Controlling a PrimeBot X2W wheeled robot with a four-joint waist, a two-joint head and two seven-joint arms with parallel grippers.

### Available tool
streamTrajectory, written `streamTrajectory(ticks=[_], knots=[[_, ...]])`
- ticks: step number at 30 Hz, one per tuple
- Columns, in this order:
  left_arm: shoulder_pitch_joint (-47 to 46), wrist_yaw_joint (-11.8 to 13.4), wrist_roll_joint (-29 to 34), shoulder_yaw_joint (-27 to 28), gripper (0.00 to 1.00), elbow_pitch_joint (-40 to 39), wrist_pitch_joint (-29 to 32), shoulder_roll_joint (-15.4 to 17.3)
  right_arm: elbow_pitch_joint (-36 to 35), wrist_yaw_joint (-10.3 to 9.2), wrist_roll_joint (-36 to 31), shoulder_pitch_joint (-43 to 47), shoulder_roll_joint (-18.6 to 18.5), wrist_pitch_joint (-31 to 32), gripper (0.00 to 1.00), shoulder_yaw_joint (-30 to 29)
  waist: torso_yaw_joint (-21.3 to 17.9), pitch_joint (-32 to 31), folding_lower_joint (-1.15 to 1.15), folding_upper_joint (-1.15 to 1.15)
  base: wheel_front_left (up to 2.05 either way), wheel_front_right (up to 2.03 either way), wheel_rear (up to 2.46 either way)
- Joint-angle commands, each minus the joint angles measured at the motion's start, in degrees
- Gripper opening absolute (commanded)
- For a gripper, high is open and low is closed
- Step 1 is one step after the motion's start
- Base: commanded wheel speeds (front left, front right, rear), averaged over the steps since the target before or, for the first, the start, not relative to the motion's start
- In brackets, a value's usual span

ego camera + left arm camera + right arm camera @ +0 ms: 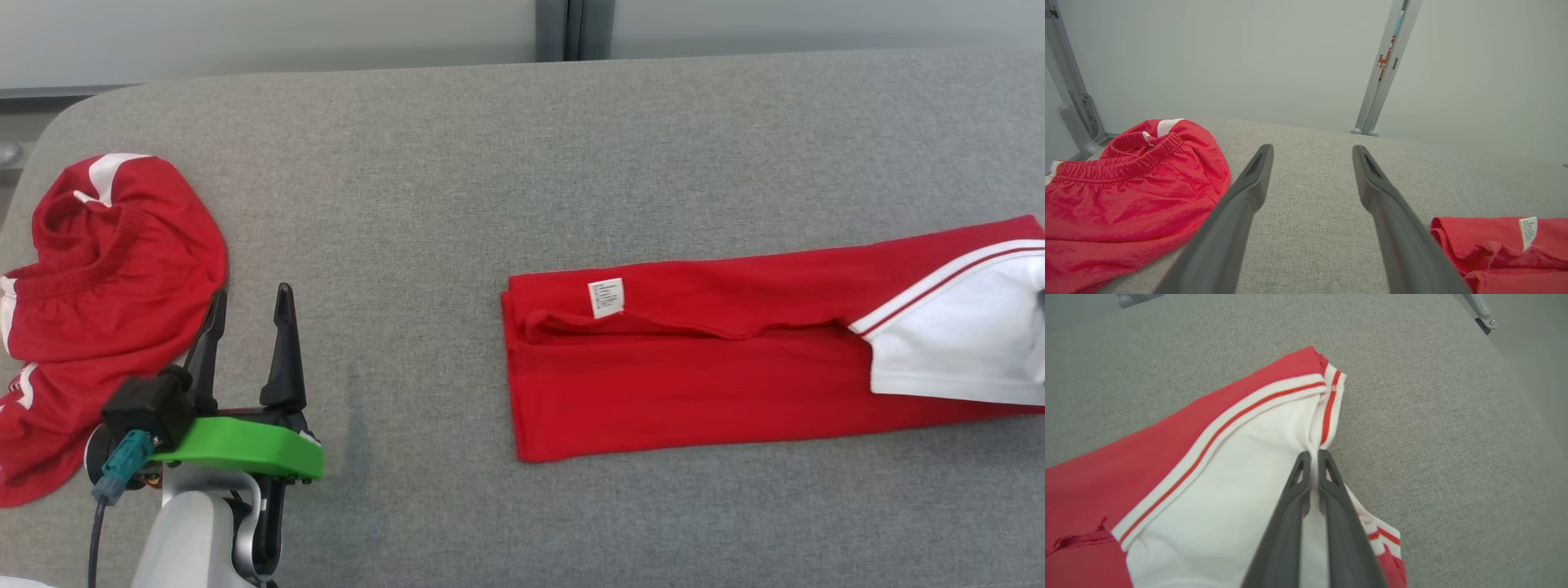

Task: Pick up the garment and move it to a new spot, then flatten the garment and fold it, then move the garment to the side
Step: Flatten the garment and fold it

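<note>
The garment (694, 384) is a red top with a white panel and red-striped white trim, lying folded into a long band at the centre-right of the grey table (408, 204). A small white label shows near its left end. In the right wrist view, my right gripper (1313, 454) is shut on the white fabric of the garment (1229, 469), just below the striped trim. My left gripper (251, 292) stands open at the lower left with nothing between its fingers. In the left wrist view the left gripper (1312, 148) points over bare table, with the garment (1494, 253) at the lower right.
A second red piece, shorts with an elastic waistband (106, 310), lies crumpled at the table's left edge, clear of my left gripper. The shorts (1126, 196) sit left of the fingers. A grey post (1384, 69) and a pale wall stand behind the table.
</note>
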Motion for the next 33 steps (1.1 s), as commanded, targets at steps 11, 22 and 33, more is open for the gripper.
streamTrajectory(ticks=[11,22,33], knots=[[1.79,-0.08,-0.9,-1.1,1.0,0.38,-0.14,0.44,-15.95,-0.1,-4.08,5.47,-0.18,3.49,0.0,2.79,-1.05,-2.41,0.0,0.0,0.0,0.0,0.0],[1.02,-0.08,-1.07,-2.16,1.0,0.67,-0.14,0.53,-26.8,-0.09,-1.47,3.7,4.69,7.64,0.0,24.91,-0.06,-2.45,0.0,0.0,0.0,0.0,0.0],[-1.76,-0.08,-1.46,-6.01,1.0,1.64,-0.14,0.61,-15.68,-0.07,1.18,-3.31,10.01,5.42,0.0,40.08,2.78,-0.79,0.0,0.0,0.0,0.0,0.0]])
